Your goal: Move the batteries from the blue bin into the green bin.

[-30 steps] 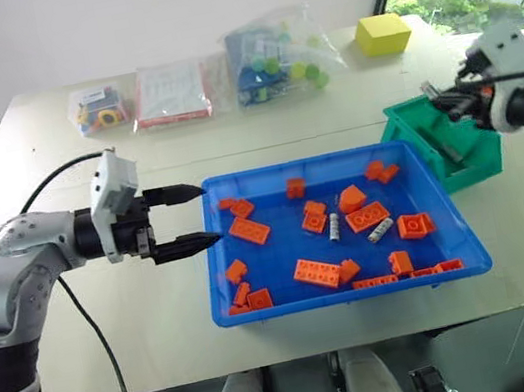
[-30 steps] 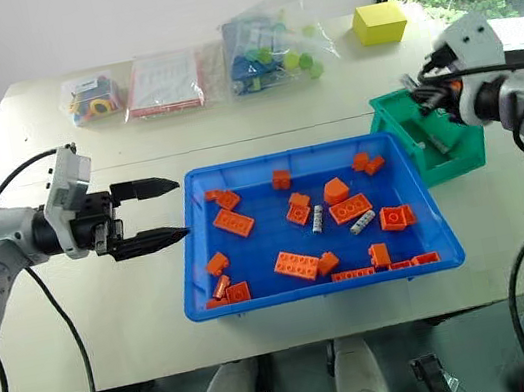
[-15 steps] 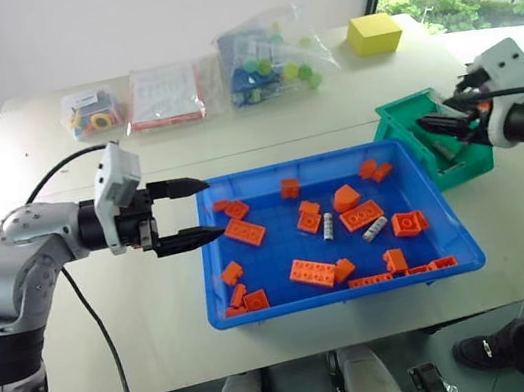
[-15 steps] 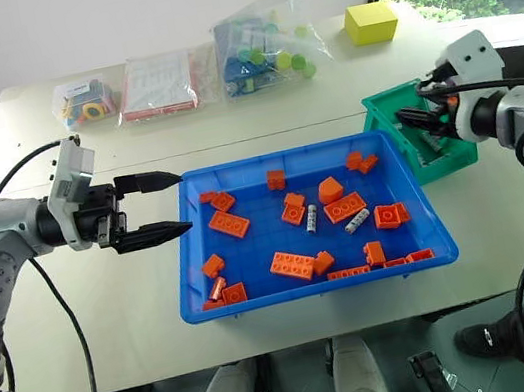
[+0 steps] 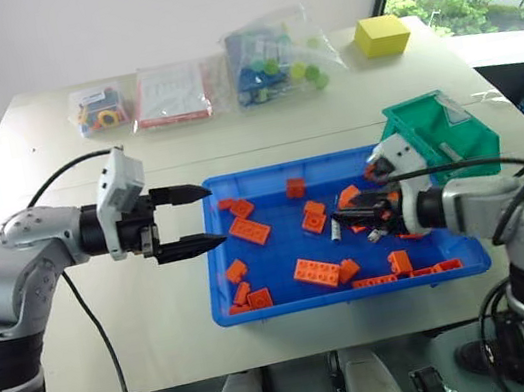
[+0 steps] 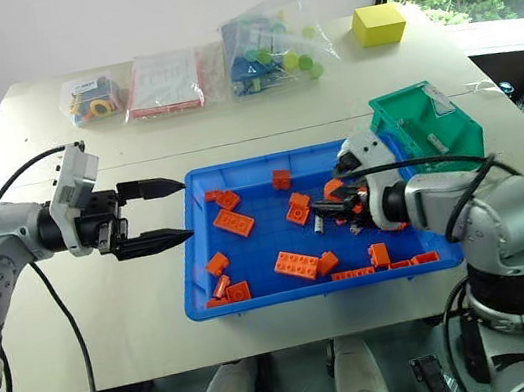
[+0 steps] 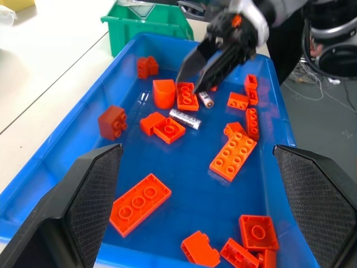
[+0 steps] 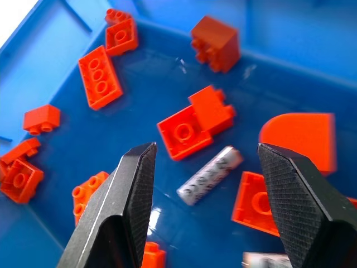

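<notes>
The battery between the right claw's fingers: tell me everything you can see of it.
The battery is a thin silver-grey metal-looking cylinder with dark printing along its side. It lies flat on the floor of the blue bin, free of any grip, framed by the open right claw whose fingers stand clear on either side. An orange brick lies close beside one end, another by its other side; contact is unclear. A second battery lies nearby.

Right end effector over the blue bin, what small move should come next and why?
Probably ease the right end effector straight down and shut on the battery. Its fingers stand open to either side of that battery in the blue bin, with an orange brick lying close beside it, so a slow descent seems wise.
</notes>
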Robot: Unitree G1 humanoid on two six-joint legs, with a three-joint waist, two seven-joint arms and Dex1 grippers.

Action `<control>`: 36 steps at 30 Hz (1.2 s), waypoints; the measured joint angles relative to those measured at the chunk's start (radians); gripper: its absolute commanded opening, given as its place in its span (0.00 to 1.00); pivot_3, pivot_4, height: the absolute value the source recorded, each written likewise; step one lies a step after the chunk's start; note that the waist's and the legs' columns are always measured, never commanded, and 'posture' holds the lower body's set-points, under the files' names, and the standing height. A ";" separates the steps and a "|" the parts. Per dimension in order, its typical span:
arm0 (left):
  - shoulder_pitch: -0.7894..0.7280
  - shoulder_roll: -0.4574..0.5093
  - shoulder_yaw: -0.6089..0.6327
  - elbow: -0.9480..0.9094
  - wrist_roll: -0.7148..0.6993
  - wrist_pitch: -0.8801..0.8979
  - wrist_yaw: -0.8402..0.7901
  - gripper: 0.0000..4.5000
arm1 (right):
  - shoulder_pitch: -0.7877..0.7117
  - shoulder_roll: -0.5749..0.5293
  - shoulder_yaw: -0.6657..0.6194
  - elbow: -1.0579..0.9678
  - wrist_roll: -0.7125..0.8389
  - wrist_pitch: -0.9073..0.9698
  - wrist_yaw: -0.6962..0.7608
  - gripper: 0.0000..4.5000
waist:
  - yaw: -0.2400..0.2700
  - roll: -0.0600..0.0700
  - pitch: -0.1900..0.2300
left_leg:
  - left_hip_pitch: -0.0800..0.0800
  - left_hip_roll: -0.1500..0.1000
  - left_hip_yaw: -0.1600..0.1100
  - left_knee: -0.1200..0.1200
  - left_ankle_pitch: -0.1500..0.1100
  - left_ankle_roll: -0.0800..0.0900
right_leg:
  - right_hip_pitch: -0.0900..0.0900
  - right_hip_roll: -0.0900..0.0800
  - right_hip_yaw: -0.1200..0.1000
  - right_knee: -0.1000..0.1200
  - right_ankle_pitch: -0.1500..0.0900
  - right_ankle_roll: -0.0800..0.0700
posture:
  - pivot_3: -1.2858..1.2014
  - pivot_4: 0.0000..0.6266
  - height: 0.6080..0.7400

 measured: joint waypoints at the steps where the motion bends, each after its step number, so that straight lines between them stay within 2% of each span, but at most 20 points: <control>1: -0.005 0.000 0.000 -0.001 0.000 0.000 -0.001 1.00 | 0.008 0.011 0.019 0.000 0.000 0.000 -0.009 0.65 | 0.000 0.000 0.000 | 0.000 0.000 0.000 0.000 0.000 0.000 | 0.000 0.000 0.000 0.000 0.000 0.000 | 0.52 0.24 0.64; 8: -0.006 0.006 0.001 -0.007 0.000 0.002 -0.001 1.00 | 0.013 0.031 0.070 0.023 -0.002 -0.014 -0.049 0.65 | 0.000 0.000 0.000 | 0.000 0.000 0.000 0.000 0.000 0.000 | 0.000 0.000 0.000 0.000 0.000 0.000 | 0.52 0.24 0.64; 14: -0.005 0.012 0.004 -0.011 -0.004 0.015 0.007 1.00 | 0.030 -0.021 0.107 0.031 -0.007 -0.086 -0.053 0.65 | 0.001 0.000 0.000 | 0.000 0.000 0.001 0.000 0.000 0.000 | 0.000 0.000 0.000 0.000 0.000 0.000 | 0.52 0.24 0.64; 27: 0.005 0.012 0.005 -0.022 -0.018 0.015 0.022 1.00 | 0.030 -0.035 0.023 0.000 0.028 -0.018 -0.070 0.65 | 0.003 0.000 0.000 | 0.000 0.000 0.001 0.000 0.000 0.000 | 0.000 0.000 0.000 0.000 0.000 0.000 | 0.52 0.24 0.64; 36: -0.003 0.003 0.003 -0.020 -0.017 -0.004 0.026 1.00 | 0.091 -0.059 0.063 -0.006 0.023 -0.055 -0.086 0.65 | 0.004 0.000 0.000 | 0.000 0.000 0.001 0.000 0.000 0.000 | 0.000 0.000 0.000 -0.001 -0.001 -0.001 | 0.52 0.24 0.64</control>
